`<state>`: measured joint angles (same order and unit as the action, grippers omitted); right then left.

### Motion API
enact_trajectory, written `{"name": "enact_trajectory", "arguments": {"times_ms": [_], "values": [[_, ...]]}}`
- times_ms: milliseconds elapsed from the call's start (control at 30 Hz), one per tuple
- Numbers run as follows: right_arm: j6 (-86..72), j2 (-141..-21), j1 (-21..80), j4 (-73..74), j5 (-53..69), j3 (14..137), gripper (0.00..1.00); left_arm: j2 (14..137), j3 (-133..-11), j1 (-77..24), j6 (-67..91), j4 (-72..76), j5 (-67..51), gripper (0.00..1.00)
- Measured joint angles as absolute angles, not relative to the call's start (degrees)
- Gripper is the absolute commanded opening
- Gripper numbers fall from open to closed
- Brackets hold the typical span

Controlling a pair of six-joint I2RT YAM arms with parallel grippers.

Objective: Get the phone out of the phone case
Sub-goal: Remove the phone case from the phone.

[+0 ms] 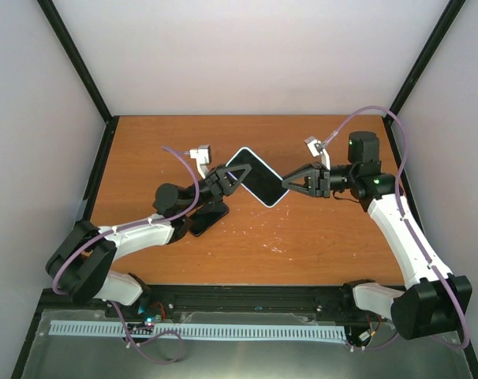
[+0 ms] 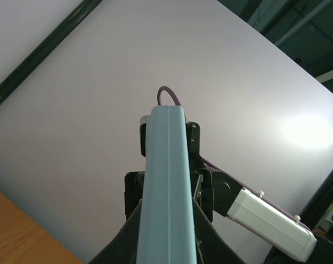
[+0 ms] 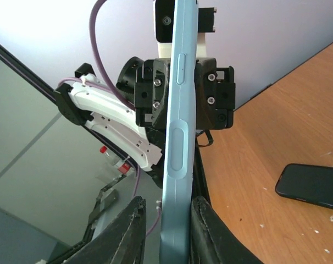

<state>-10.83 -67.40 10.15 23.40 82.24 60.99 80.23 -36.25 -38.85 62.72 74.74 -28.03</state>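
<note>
Phone case (image 1: 251, 176), pale blue, is held off the table (image 1: 318, 237), edge-on to both wrist cameras and spanning the gap between the two arms. The left gripper (image 1: 227, 178) is clamped on the case's left corner, its fingers closed tight against the thin blue edge. This looks like the anchoring hold, meant to keep the case from turning while the other side is worked. The right gripper (image 1: 290, 183) is at the opposite corner with its jaws narrow around the edge. In the right wrist view one finger (image 3: 210, 231) lies against the case and a thin sliver shows on the other side, so a firm grip cannot be confirmed. From above, the case shows a dark face (image 1: 253, 180) inside a pale rim. This is likely the phone's screen, but whether the phone is seated there cannot be told. A dark slab (image 1: 207, 219) lies flat on the table just below and left of the case, near the left arm's wrist, and what it is remains unclear. The raised button cover (image 3: 181, 69) on the case's edge faces the right wrist camera. Judged step: securing both ends so the rim can be flexed or peeled. Risk: the thin edge slipping from the pinch.
</note>
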Motion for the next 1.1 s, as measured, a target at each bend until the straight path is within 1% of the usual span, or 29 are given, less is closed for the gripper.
{"name": "enact_trajectory", "arguments": {"times_ms": [167, 300, 400, 467, 633, 867, 1033, 1100], "values": [[-1.6, -68.1, 10.2, 34.3, 84.4, 63.9, 0.24, 80.2, -36.5, -38.6, 62.8, 75.8, -30.8, 0.10], [3.4, -67.7, 10.2, 39.3, 84.9, 64.5, 0.24, 80.2, -36.9, -38.2, 62.9, 76.1, -33.0, 0.10], [3.7, -66.7, 10.2, 39.2, 84.6, 63.9, 0.18, 80.4, -37.5, -37.5, 63.5, 76.3, -34.9, 0.10], [3.0, -65.4, 10.2, 38.3, 84.3, 62.9, 0.16, 80.9, -38.4, -37.3, 64.1, 76.5, -36.6, 0.10], [2.2, -63.5, 10.0, 37.6, 83.3, 61.8, 0.06, 82.1, -39.6, -37.1, 65.0, 77.4, -38.9, 0.10], [5.0, -63.4, 10.1, 40.2, 83.2, 62.1, 0.06, 84.8, -40.9, -36.5, 66.8, 80.4, -41.6, 0.08], [10.8, -63.4, 12.0, 46.1, 83.1, 65.0, 0.05, 88.4, -44.4, -35.5, 71.4, 87.3, -47.2, 0.02], [11.8, -63.3, 12.6, 47.4, 82.7, 65.7, 0.03, 90.1, -46.6, -35.1, 74.8, 88.0, -49.9, 0.01]]}}
